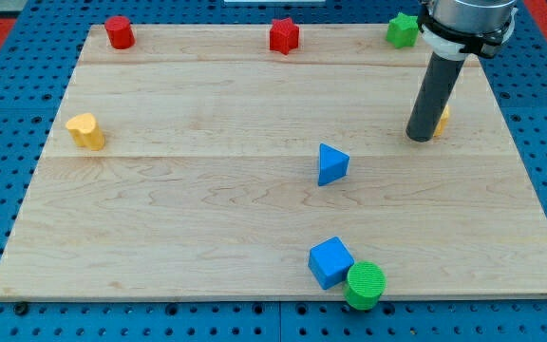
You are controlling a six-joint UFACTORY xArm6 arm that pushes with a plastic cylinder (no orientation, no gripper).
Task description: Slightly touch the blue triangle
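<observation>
Blue triangle (331, 164) near the board's (207, 209) middle, apex toward the view's right, long flat side along the left, roughly top to bottom. My tip (420, 139) well apart to its upper right, touching nothing blue, beside a yellow block (442, 121) half hidden behind the rod.

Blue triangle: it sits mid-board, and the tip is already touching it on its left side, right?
Not quite. The blue triangle is mid-board, but my tip stands clear of it, off to the view's upper right beside a partly hidden yellow block, as the camera view shows.
</observation>
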